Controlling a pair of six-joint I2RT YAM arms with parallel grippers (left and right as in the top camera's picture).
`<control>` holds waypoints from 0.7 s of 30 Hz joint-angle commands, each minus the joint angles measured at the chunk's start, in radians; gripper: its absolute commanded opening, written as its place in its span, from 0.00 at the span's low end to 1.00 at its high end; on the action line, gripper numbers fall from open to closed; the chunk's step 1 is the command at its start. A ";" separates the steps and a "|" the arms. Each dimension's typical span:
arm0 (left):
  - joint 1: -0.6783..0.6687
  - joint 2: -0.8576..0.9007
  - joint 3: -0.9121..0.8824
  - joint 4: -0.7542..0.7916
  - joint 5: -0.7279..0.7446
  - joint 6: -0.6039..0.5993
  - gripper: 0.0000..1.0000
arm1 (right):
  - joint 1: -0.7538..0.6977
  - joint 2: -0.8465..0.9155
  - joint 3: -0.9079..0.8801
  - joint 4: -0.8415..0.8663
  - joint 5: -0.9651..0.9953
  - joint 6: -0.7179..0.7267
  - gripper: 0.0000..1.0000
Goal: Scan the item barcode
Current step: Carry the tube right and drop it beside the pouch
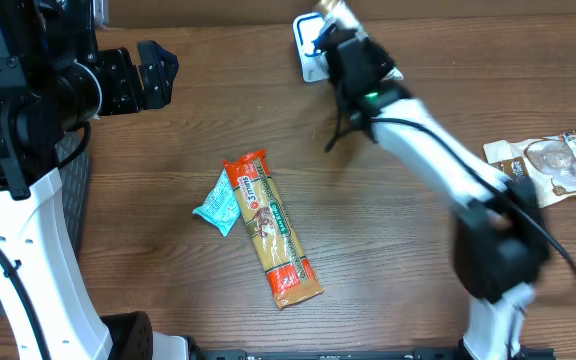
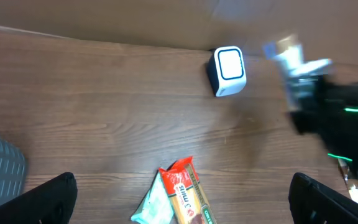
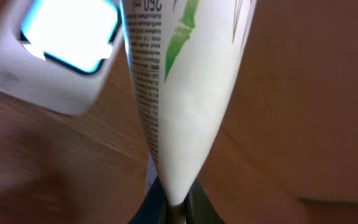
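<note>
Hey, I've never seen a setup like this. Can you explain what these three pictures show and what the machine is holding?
These are two robot arms at a wooden table. One picture looks down from above; the other two come from small cameras on each arm's wrist. The right gripper is shut on the flat end of a white tube, holding it close to a small white scanner with a lit window. The left gripper is open and empty. On the table lie a long pasta packet, a teal wrapper beside it, and a small pouch on the right arm's side.
</note>
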 commanded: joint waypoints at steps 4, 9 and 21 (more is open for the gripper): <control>0.010 0.008 0.015 0.001 -0.005 0.003 0.99 | -0.229 -0.420 0.029 -0.307 -0.605 0.704 0.04; 0.010 0.008 0.015 0.001 -0.005 0.004 1.00 | -0.513 -0.467 0.026 -0.507 -0.925 0.805 0.04; 0.010 0.008 0.015 0.001 -0.005 0.003 1.00 | -0.877 -0.419 -0.446 -0.030 -0.974 1.022 0.04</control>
